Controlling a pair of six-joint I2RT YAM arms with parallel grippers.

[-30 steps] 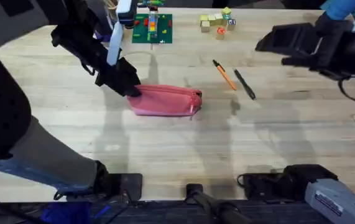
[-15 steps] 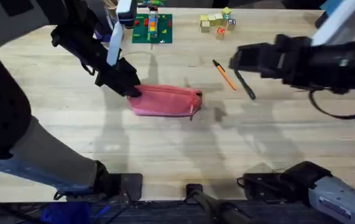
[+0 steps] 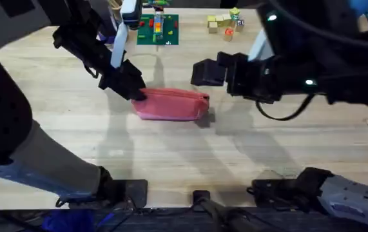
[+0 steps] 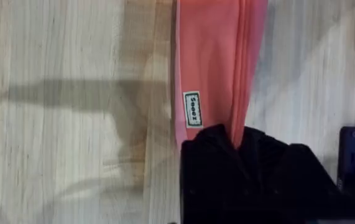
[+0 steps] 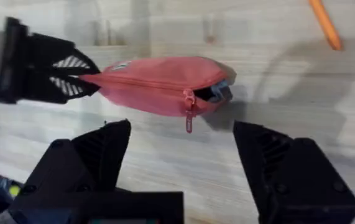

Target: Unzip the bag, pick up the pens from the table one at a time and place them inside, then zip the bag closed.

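Left tool point(image 3: 134, 90) pinched the left end of the pink pencil pouch point(image 3: 173, 104) lying on the counter point(image 3: 171, 148) in the overhead view, with the right tool point(image 3: 204, 72) just beyond its other end. From the left wrist, black fingers point(image 4: 227, 162) clamped the pouch's end. From the right wrist, the right tool's fingers point(image 5: 96, 152) stood spread over the zipper pull point(image 5: 189, 118), an orange pen point(image 5: 324, 23) lying farther off.
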